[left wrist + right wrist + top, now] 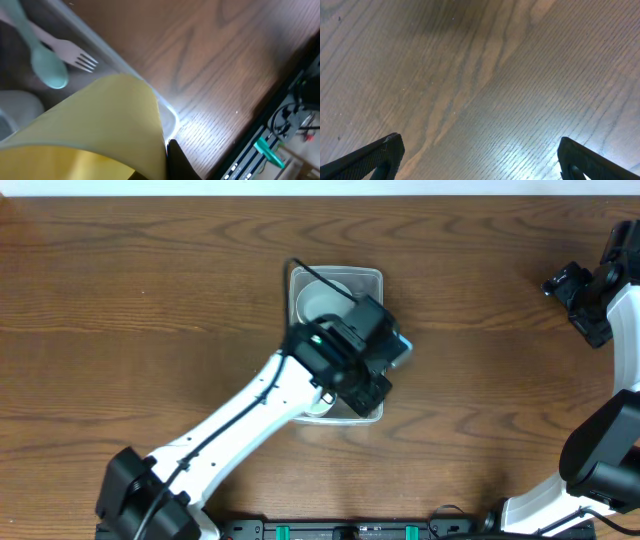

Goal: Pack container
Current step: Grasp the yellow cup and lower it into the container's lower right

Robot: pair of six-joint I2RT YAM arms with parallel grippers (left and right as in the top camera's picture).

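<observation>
Pale yellow curved plastic piece pinched by closed left gripper, large clear rectangular plastic tub with rounded corners placed upper centre of overhead frame, white round bowl, mint green spoon and pale pink fork seen inside, brown wood-grain table beneath, right gripper spread wide at upper right.

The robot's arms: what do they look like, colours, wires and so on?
The left arm and right arm have white tube-like links joined by bulky black joints. A black cable loops out near the left wrist, which shows a small green light. The right gripper has two black textured fingers.
</observation>
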